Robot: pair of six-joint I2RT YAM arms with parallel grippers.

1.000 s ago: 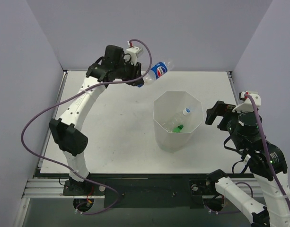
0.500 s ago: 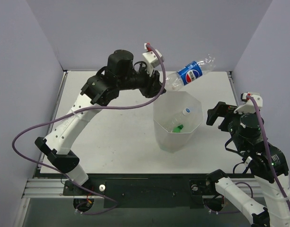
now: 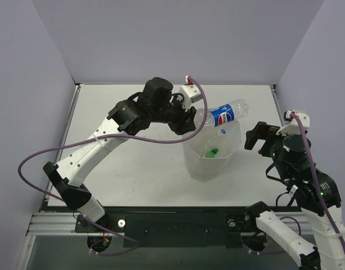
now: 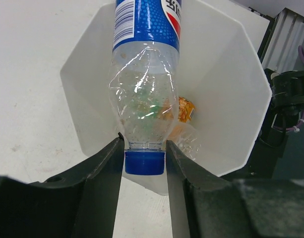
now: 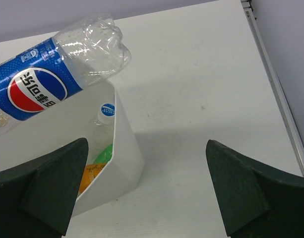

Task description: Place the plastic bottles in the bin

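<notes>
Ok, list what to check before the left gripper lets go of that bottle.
1. Left gripper shut on the bottle at its cap end: ok.
2. Bottle above the bin: ok.
3. Bottle's whole length inside the rim line: cannot tell; its base points toward the right rim.
4. Room in the bin: ok; the green bottle lies low at the bottom.
5. Right gripper open, apart from the bin: ok.

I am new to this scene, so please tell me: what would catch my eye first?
The left hand grips a blue-label bottle at its cap, tilted above the white bin, right of centre on the table. Inside the bin lie a green bottle and an orange bottle.
</notes>
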